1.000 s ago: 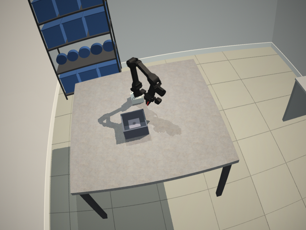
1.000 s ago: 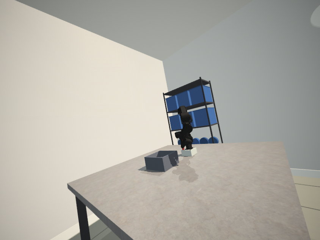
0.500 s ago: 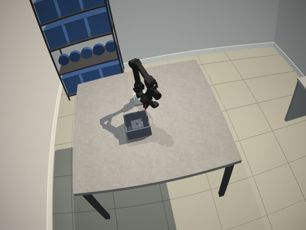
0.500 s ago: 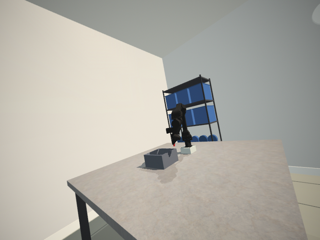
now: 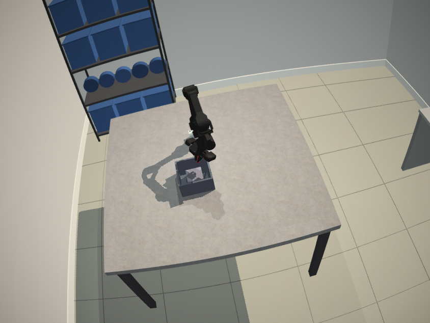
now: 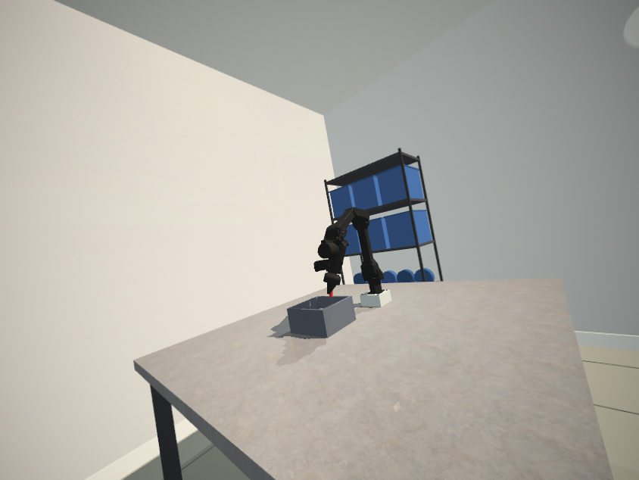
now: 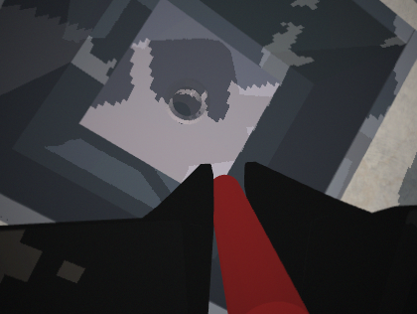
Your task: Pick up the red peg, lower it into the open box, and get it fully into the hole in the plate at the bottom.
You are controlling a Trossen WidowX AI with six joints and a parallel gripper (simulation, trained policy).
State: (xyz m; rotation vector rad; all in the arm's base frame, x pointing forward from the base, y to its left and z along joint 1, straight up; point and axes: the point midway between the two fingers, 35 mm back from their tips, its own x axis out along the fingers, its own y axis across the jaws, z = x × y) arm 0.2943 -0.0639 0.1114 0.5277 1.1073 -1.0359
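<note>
Blue bins on a dark rack [image 5: 78,88] [image 6: 413,219], pale walls [image 5: 277,31] [image 6: 180,170], tiled floor [image 5: 361,180] [image 6: 612,379]

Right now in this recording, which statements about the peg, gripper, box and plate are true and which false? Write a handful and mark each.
1. The black parallel-jaw gripper is shut on the round red peg. True.
2. The red peg sits fully in the plate's hole. False: it is held above the plate, out of the hole.
3. The open dark grey box stands on the table. True.
4. The pale square plate lies outside the box. False: it is inside.
</note>
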